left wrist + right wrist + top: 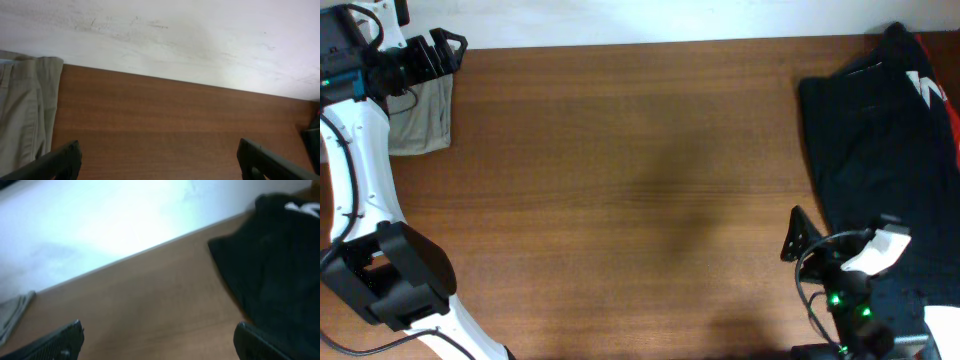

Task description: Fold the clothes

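Note:
The khaki-beige shorts [424,118] lie folded small at the table's far left corner, partly hidden under my left arm. They show at the left edge of the left wrist view [25,110] and as a sliver in the right wrist view [12,312]. My left gripper [448,52] is open and empty above the shorts' right edge; in its own view [159,160] only bare table lies between the fingers. My right gripper [798,235] is open and empty near the front right, over bare wood [159,340].
A black garment [885,150] with a white and red mark covers the table's right side, also in the right wrist view [280,265]. A white wall [175,35] runs behind the table's far edge. The wooden table [620,190] spans the middle.

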Robot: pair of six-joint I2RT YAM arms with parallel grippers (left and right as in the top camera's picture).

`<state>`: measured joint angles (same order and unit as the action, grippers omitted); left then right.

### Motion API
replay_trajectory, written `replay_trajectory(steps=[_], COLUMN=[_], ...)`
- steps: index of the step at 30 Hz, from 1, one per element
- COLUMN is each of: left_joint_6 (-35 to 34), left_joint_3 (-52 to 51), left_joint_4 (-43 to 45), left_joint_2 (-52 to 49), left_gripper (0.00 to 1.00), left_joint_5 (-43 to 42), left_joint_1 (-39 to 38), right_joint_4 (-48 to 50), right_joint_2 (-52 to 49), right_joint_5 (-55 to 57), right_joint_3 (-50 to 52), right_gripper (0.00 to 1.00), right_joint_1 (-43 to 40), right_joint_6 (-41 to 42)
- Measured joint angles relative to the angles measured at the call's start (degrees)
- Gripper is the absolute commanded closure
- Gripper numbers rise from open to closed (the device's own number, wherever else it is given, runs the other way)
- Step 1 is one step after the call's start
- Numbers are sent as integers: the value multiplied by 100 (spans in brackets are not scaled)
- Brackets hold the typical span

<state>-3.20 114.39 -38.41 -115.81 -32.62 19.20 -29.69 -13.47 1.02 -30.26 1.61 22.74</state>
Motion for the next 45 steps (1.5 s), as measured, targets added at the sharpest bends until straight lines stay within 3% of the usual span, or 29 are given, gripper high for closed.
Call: replay_trajectory(steps=[10,24,29,34,45], left_joint_6=[0,0,-2,0,-2], left_joint_3=[0,0,0,0,0], left_joint_4=[0,0,2,4,0], left_joint_2=[0,0,0,-2,-2], left_gripper=[1,1,1,1,1], left_joint_5=[-2,0,0,-2,0], left_joint_1=[0,0,0,0,0], right_joint_4=[1751,3567,3508,2581,2553], right_joint_2=[1259,1270,1270,1290,1279], right_joint_5=[-216,-302,-289,-234,-227], right_joint_3=[1838,2857,2953,2966,2966], right_gripper=[1,1,1,1,1], right_joint_1=[0,0,0,0,0], right_joint_6=[133,122,76,61,59])
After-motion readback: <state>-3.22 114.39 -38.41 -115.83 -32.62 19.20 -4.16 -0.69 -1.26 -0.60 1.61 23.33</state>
